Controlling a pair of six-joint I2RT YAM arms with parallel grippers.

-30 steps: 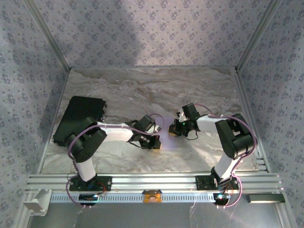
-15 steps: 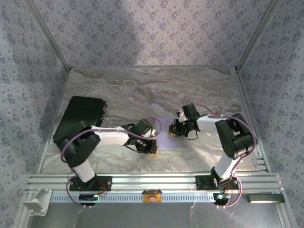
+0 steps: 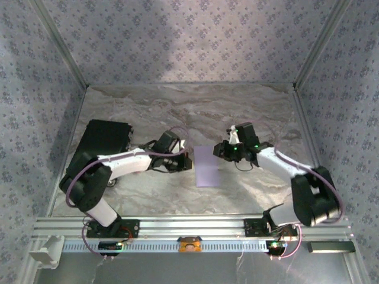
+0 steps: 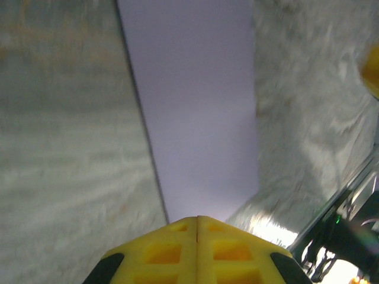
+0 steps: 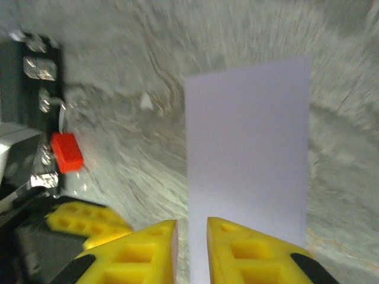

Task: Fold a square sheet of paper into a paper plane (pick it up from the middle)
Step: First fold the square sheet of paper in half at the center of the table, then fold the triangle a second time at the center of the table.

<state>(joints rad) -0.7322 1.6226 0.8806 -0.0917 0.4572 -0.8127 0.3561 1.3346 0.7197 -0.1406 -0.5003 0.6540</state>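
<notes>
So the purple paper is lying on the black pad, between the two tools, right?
Not quite. The purple paper is lying on the marbled table, not on the black pad, which sits off to the left. It is between the left tool and the right tool, just as you said. The top view shows it.

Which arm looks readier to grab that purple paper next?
The right, probably. On the right gripper the jaws stand slightly apart, with the lavender paper just ahead of the gap. The left gripper sits at the paper's opposite edge, jaws pressed shut, so it would need opening first.
</notes>
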